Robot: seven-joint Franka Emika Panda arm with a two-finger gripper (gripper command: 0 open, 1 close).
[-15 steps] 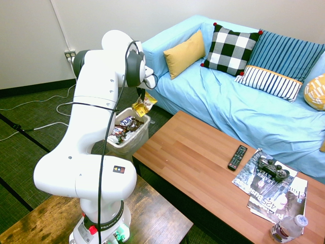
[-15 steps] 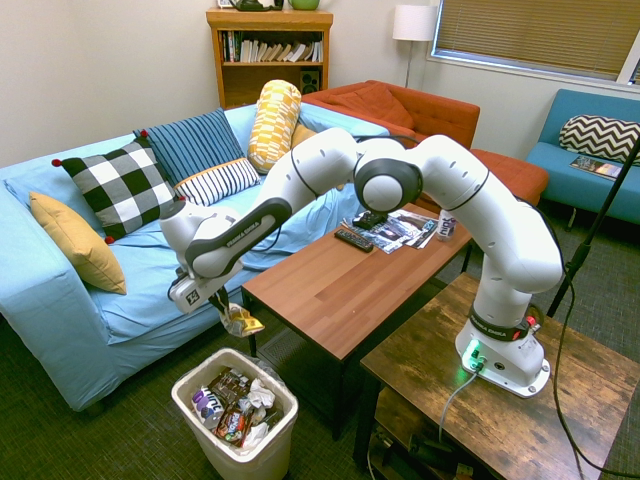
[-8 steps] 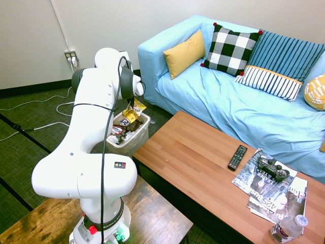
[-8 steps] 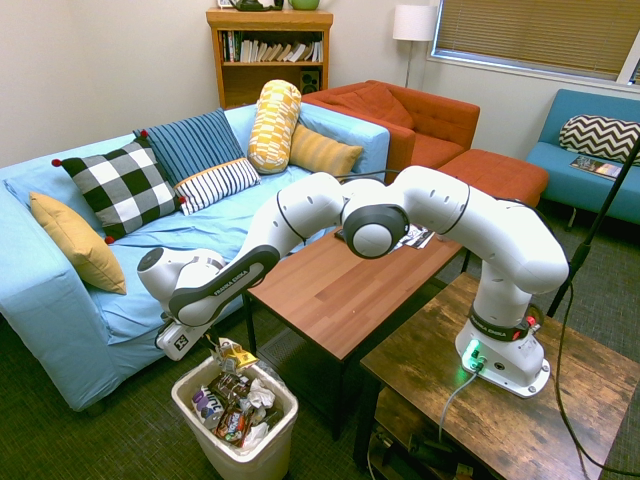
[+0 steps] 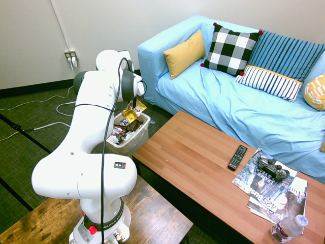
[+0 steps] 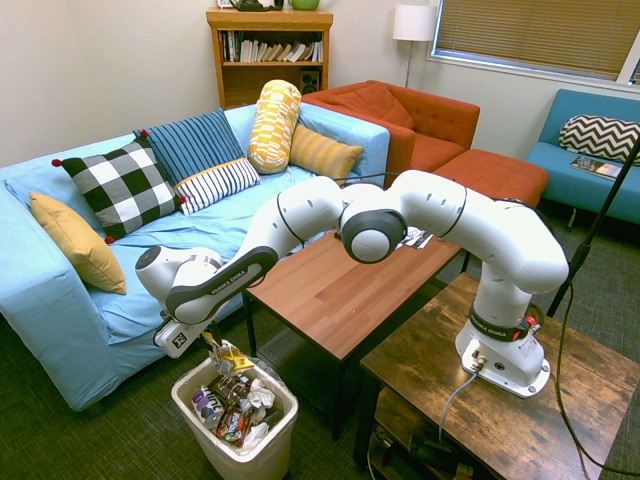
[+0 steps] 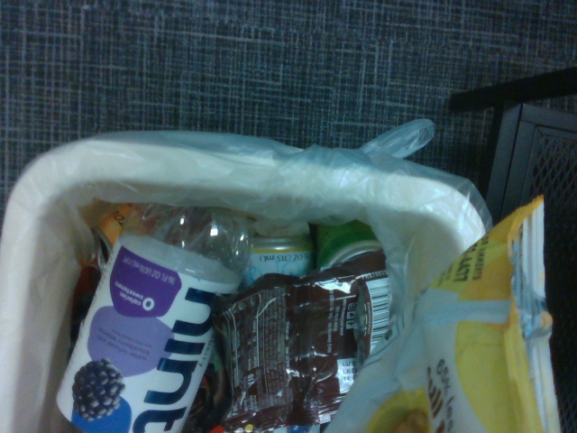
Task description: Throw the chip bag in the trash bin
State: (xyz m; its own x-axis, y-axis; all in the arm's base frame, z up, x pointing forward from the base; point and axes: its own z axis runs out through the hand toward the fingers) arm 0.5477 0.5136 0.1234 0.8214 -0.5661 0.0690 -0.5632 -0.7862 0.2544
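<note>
The chip bag [image 6: 230, 356], crumpled yellow foil, hangs just over the open top of the trash bin [image 6: 240, 455]. My gripper [image 6: 212, 341] points down right above the bin and is shut on the bag's top edge. From the other side, the chip bag [image 5: 133, 112] dangles under the gripper [image 5: 133, 102] over the far part of the trash bin [image 5: 133, 143]. Up close in the wrist view, the chip bag [image 7: 478, 361] hangs in front of the lined white trash bin [image 7: 180, 171], which holds a purple-labelled bottle [image 7: 149, 343] and a brown wrapper [image 7: 297, 352].
The blue sofa [image 5: 228, 101] stands right behind the bin. The wooden coffee table [image 5: 203, 162] stands beside it, its corner close to the bin. A remote [image 5: 237, 157], magazines [image 5: 277, 195], a game controller [image 5: 272, 168] and a water bottle [image 5: 288, 229] lie at the table's far end.
Over the last second the arm swung down from beside the sofa and brought the bag low over the bin. In the last half second it has barely moved.
</note>
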